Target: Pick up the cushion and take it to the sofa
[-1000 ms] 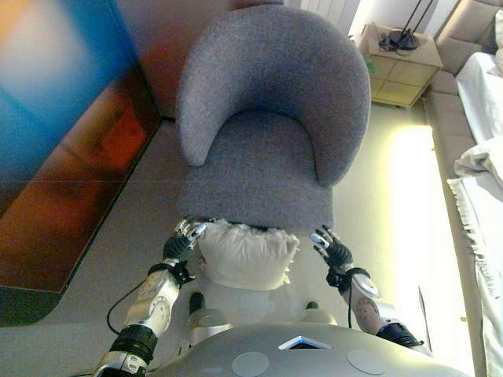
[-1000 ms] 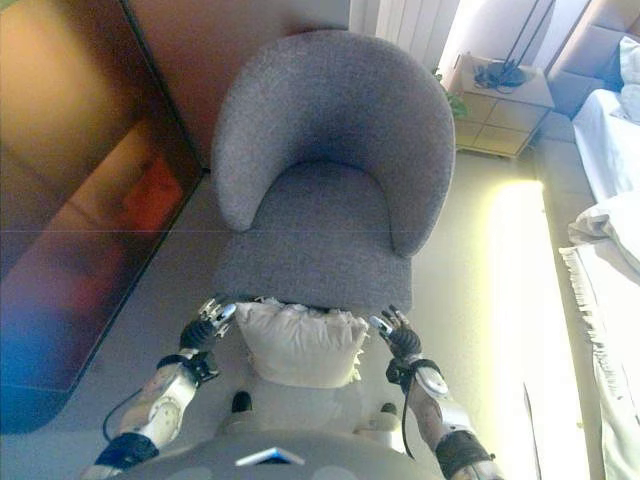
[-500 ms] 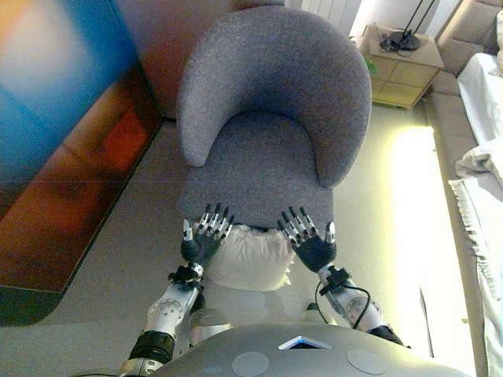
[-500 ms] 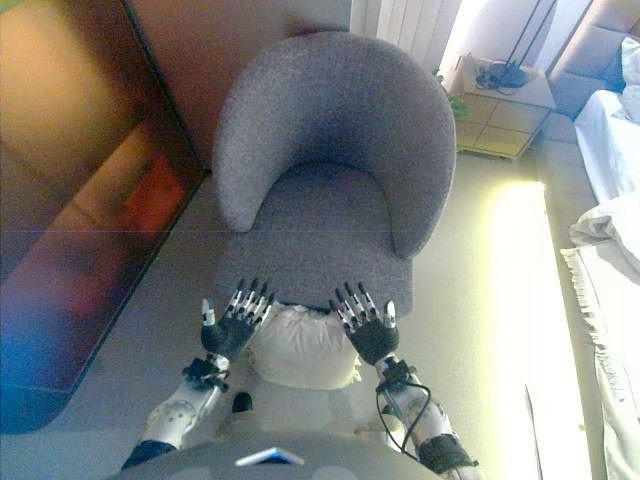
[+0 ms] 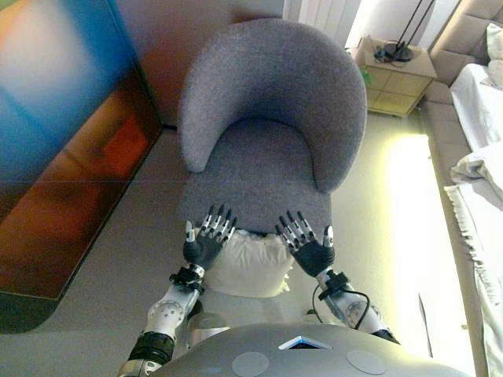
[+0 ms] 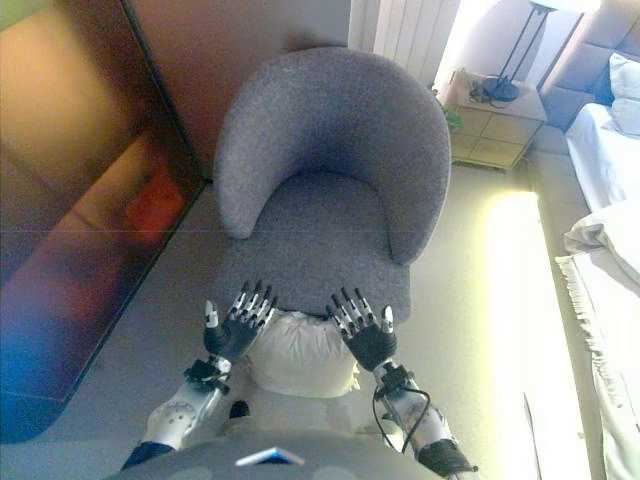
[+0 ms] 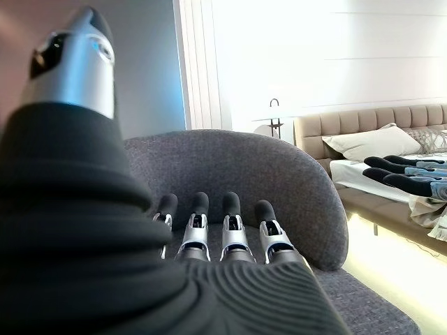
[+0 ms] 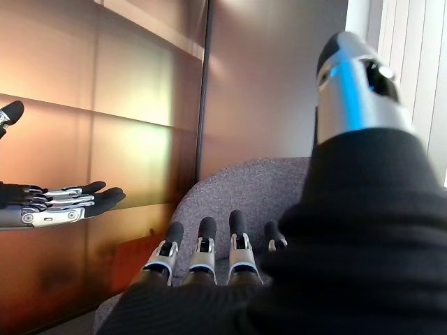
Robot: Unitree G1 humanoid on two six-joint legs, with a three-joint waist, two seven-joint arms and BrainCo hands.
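A white cushion (image 5: 250,265) lies low in front of the grey armchair (image 5: 267,141), just under its front edge. My left hand (image 5: 206,245) hovers over the cushion's left end and my right hand (image 5: 310,251) over its right end. Both are open, fingers straight and spread, pointing at the armchair seat, and neither holds anything. In the left wrist view the left hand's fingers (image 7: 230,223) stretch toward the chair back. The right wrist view shows the right hand's fingers (image 8: 202,255) likewise, with the left hand (image 8: 63,206) beside them. The hands cover parts of the cushion.
A dark glossy panel (image 5: 63,141) runs along the left. At the far right stand a wooden nightstand (image 5: 397,71) with a lamp, a beige padded headboard (image 5: 464,23), and a bed with white bedding (image 5: 479,165). Pale floor (image 5: 393,196) lies between chair and bed.
A second ago both hands were lower, at the cushion's two sides with fingers open. They have risen over it and turned. The cushion sits where it was.
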